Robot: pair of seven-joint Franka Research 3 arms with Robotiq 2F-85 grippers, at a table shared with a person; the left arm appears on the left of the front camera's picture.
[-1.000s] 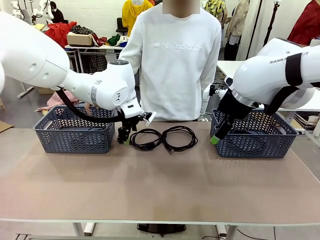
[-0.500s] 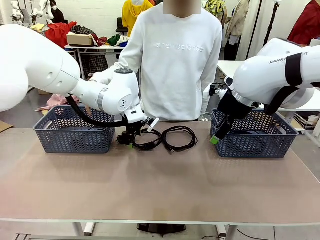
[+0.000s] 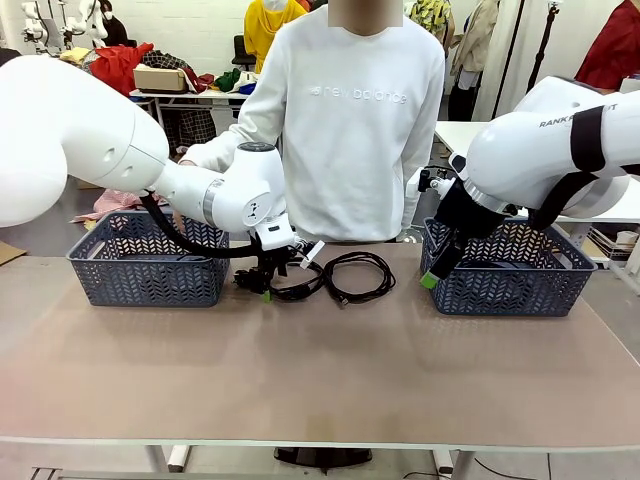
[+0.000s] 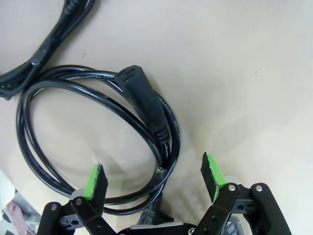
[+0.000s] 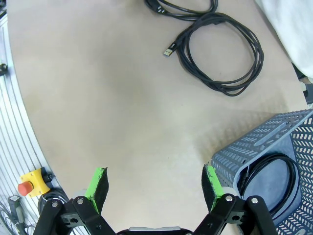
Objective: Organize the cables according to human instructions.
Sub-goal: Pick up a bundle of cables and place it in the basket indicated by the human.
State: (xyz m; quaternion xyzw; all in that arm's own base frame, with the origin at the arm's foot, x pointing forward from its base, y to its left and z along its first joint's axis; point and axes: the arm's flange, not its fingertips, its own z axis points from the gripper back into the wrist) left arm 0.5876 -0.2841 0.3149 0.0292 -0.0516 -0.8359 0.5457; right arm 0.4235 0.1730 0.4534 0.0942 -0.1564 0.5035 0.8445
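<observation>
Two coiled black cables lie side by side at the table's far middle, the left loop (image 3: pixel 298 281) and the right loop (image 3: pixel 361 275). My left gripper (image 3: pixel 264 289) is down at the left loop's near-left edge. In the left wrist view it (image 4: pixel 154 177) stands open, its green pads astride the loop's (image 4: pixel 98 127) strands beside a black plug (image 4: pixel 146 105). My right gripper (image 3: pixel 431 277) hangs open in front of the right basket, above bare table (image 5: pixel 155 190). The right loop (image 5: pixel 222 54) lies to the left of it. Another coiled cable (image 5: pixel 269 181) rests inside the right basket.
A grey basket (image 3: pixel 150 262) stands at the far left and another (image 3: pixel 520 285) at the far right. A person in a white sweatshirt (image 3: pixel 350 120) stands behind the cables, one hand (image 3: pixel 196 156) near my left arm. A red stop button (image 5: pixel 27 187) sits off the table's edge.
My left gripper has moved right and down, from beside the left basket onto the left cable loop. The right arm has stayed still.
</observation>
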